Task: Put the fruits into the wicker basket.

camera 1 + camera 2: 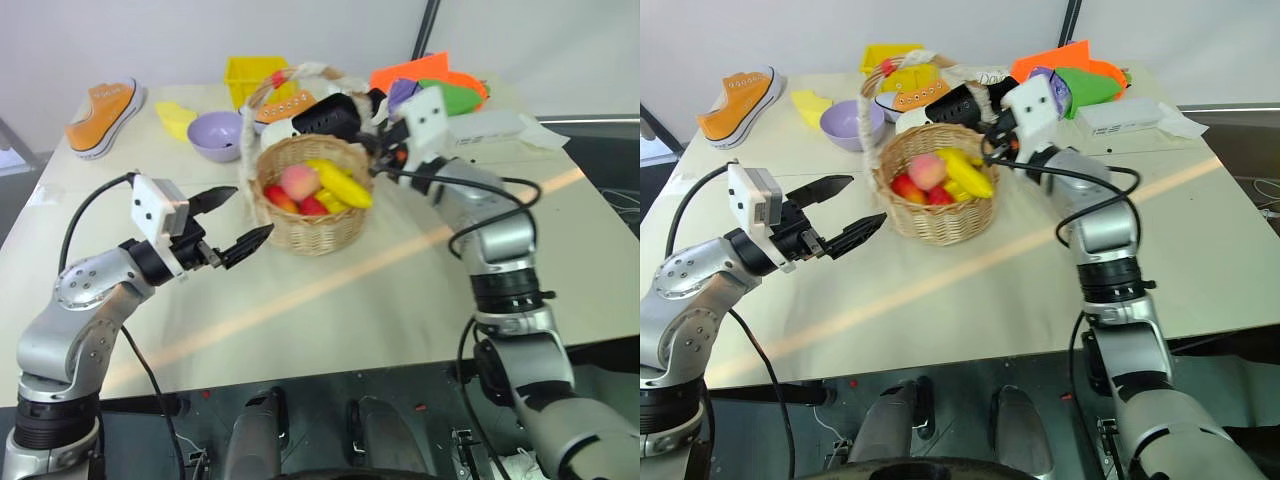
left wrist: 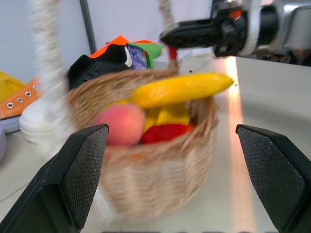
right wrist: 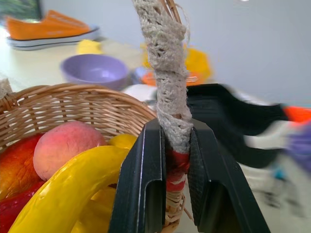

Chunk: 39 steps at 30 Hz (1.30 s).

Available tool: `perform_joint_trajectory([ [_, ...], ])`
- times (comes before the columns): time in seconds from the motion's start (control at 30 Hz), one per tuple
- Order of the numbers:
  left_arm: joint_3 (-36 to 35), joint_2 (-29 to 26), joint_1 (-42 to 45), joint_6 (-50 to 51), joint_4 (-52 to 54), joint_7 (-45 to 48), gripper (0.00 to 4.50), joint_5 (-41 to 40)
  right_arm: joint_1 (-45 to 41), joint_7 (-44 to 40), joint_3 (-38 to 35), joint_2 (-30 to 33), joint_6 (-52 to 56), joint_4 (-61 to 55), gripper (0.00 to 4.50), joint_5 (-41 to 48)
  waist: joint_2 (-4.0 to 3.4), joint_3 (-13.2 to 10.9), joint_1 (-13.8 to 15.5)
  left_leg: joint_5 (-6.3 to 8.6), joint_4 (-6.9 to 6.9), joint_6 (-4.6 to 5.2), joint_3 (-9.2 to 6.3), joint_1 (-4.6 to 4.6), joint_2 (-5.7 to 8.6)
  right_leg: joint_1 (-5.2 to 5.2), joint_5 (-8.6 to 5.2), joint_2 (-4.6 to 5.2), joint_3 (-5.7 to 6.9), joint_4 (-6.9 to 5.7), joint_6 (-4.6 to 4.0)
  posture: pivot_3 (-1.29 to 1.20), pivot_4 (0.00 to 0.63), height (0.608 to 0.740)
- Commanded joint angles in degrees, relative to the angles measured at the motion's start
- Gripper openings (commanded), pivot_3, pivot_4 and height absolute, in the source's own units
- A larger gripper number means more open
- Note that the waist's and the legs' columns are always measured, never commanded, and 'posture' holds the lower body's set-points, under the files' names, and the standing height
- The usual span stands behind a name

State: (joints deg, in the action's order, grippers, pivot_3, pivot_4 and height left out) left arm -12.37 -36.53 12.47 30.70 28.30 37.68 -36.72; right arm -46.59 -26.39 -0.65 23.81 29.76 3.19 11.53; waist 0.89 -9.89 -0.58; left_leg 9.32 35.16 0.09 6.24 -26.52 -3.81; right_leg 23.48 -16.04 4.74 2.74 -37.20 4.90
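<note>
The left gripper (image 1: 232, 222) is hovering level over the desk (image 1: 400, 290), just beside the near-left wall of the wicker basket (image 1: 310, 225), its jaws standing wide apart and holding nothing. In the left wrist view the basket sits squarely between the two black fingers (image 2: 82, 170), not touching either.

The basket is being carried upright over the middle of the desk, and the fruits are already lying inside it: the peach (image 1: 299, 182) toward the left, the banana (image 1: 343, 184) slanting across the right side with its tip over the rim, among some red pieces.

The right gripper (image 3: 176, 189) is pinching the base of the basket's wrapped handle (image 3: 167, 97), jaws closed on it where the red marks sit.

Judging by this, the filling looks done. The care now is in the handle grip: any pull should be gentle and straight, since a sideways tug could tip the light basket and roll the banana out. The left gripper is well placed to steady the wall if needed.
</note>
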Motion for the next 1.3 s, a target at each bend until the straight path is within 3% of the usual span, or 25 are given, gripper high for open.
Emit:
perform_joint_trajectory([
  [0.03,-0.05,-0.28,1.17,-1.5,0.68,0.66,4.5,0.25,1.65,-0.19,-9.33,8.03,-0.45,-4.15,0.25,0.73,0.0,0.0,0.13,0.0,0.0,0.0,0.0,0.0,0.0,-0.01,0.0,0.01,0.0,0.01,-0.01,0.0,0.15,0.74],
  [0.2,1.6,0.66,2.55,-2.32,-1.07,1.6,4.5,0.71,6.64,3.53,-17.55,18.04,-4.53,4.87,0.25,-2.35,0.0,0.0,0.11,0.0,0.01,0.01,0.04,0.03,0.07,-0.04,-0.09,0.04,-0.02,0.07,-0.16,0.0,0.15,0.74],
  [0.43,2.98,1.55,4.44,-3.08,-2.75,2.24,4.5,1.83,9.22,7.45,-22.62,20.77,-11.83,17.13,0.25,-3.21,-0.23,-0.03,-0.69,-0.02,-0.03,0.04,0.08,0.14,0.06,-0.02,0.01,-0.17,-0.19,0.01,0.04,0.0,0.15,0.74],
  [0.53,2.54,1.26,4.2,-3.16,-2.98,2.58,4.5,1.82,10.77,6.5,-23.42,20.78,-12.0,17.04,1.48,-1.98,-0.24,-0.03,-0.34,-0.02,-0.03,0.03,0.14,0.14,0.06,-0.03,0.03,-0.19,-0.16,-0.01,0.12,0.0,0.15,0.74],
  [0.67,2.36,1.16,3.57,-2.77,-3.23,2.05,4.5,2.13,13.8,5.58,-23.81,21.39,-13.12,13.44,3.53,-1.57,-0.24,-0.03,-0.04,-0.02,0.06,0.03,0.14,0.12,0.07,-0.08,0.03,-0.15,-0.17,0.03,0.11,0.0,0.15,0.74],
  [0.9,-0.35,0.46,-1.42,-2.48,-6.65,-0.55,4.5,4.45,23.9,1.15,-30.36,24.53,-21.6,5.56,3.53,1.21,-0.26,-0.03,-0.06,-0.02,0.06,0.04,0.05,0.13,0.08,-0.11,0.03,-0.12,-0.18,0.03,0.12,0.0,0.15,0.74],
  [1.03,-2.95,0.7,-6.15,-4.91,-9.18,-1.55,4.5,6.41,29.84,-8.22,-31.19,23.44,-18.84,-2.78,3.53,9.45,-0.25,-0.01,-0.42,-0.01,0.02,0.03,0.04,0.19,0.01,-0.11,0.02,-0.17,-0.18,0.03,0.12,0.0,0.15,0.74],
  [1.17,-5.53,1.95,-10.98,-8.16,-12.06,-3.25,4.5,8.69,40.99,-18.88,-23.32,22.68,-11.2,-15.86,3.53,16.72,-0.23,0.0,-0.14,0.0,0.02,0.02,-0.04,0.24,-0.06,-0.17,-0.01,-0.12,-0.17,0.03,0.05,0.0,0.15,0.74],
  [1.3,-7.11,4.04,-15.9,-11.08,-13.46,-4.51,4.5,10.37,43.32,-17.09,-14.63,18.16,-9.82,-19.53,3.53,14.7,-0.2,0.04,-0.16,0.03,0.0,0.01,-0.1,0.22,-0.11,-0.16,-0.1,0.02,-0.18,0.09,-0.13,0.0,0.15,0.74],
])
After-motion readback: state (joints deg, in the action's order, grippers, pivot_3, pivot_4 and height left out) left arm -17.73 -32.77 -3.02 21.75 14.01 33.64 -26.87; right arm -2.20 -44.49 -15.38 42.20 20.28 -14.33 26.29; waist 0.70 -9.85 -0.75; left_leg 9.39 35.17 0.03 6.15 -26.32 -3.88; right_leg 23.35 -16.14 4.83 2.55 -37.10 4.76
